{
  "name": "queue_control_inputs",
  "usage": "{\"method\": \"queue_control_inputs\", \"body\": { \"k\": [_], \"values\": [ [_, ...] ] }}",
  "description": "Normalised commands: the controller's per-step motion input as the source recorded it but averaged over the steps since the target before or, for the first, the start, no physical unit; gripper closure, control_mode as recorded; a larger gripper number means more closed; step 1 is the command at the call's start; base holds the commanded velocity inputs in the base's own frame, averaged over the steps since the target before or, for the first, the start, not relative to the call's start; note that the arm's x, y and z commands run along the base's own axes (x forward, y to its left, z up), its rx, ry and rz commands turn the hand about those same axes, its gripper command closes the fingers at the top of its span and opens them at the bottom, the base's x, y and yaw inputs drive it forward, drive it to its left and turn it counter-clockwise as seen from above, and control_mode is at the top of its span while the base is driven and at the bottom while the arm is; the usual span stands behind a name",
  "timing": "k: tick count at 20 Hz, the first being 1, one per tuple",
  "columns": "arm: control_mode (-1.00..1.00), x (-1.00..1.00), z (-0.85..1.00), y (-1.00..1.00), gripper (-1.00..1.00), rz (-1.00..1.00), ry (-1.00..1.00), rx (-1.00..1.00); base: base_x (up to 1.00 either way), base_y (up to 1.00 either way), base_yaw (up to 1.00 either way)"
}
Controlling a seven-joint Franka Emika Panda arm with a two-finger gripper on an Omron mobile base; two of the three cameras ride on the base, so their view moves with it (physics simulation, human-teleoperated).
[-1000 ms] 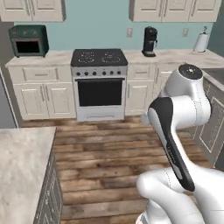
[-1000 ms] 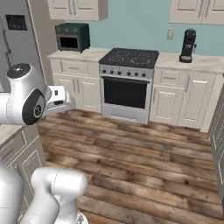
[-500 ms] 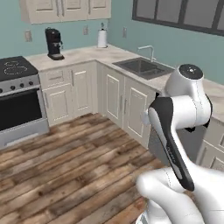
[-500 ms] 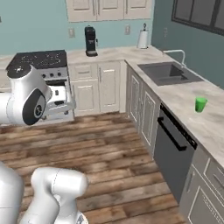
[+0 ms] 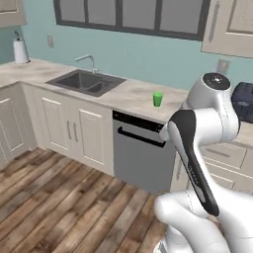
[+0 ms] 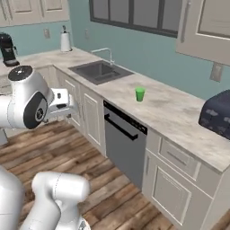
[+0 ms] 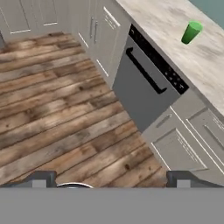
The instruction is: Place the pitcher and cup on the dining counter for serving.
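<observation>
The small bright-green cup [image 5: 157,99] stands upright on the marbled sink counter [image 5: 133,96], right of the sink and above the dishwasher. It also stands out in the right base view [image 6: 140,94] and near the top right of the hand view [image 7: 191,33]. My gripper [image 7: 111,183] is open, its two dark fingertips [image 7: 41,179] far apart with nothing between them. It hangs over the wooden floor, well short of the cup and to its left. The white hand [image 6: 61,99] sits level with the cabinet fronts. The pitcher and the dining counter are out of view.
A dark sink [image 5: 86,81] with a faucet [image 5: 89,62] lies left of the cup. A grey dishwasher [image 5: 141,158] sits under the counter. At the counter's right stands a dark toaster [image 6: 218,114], and far left a paper towel roll [image 6: 66,41] and a coffee machine [image 6: 6,47].
The whole picture has swung as the base turned: the stove has left the views and the sink counter with the cup now faces me. The arm's pose and the open gripper are unchanged.
</observation>
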Motion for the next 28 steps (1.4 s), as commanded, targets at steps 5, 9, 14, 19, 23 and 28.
{"method": "queue_control_inputs", "body": {
  "k": [5,9,14,19,23,28],
  "values": [
    [1.0,0.0,0.0,0.0,-1.0,0.0,0.0,0.0,0.9,0.26,-0.59],
    [1.0,0.0,0.0,0.0,-1.0,0.0,0.0,0.0,1.0,0.65,-0.56],
    [1.0,0.0,0.0,0.0,-1.0,0.0,0.0,0.0,0.9,0.83,-0.55],
    [1.0,0.0,0.0,0.0,-1.0,0.0,0.0,0.0,0.65,0.56,-0.61],
    [1.0,0.0,0.0,0.0,-1.0,0.0,0.0,0.0,0.33,0.41,-0.55],
    [1.0,0.0,0.0,0.0,-1.0,0.0,0.0,0.0,0.0,0.15,-0.13]
  ]
}}
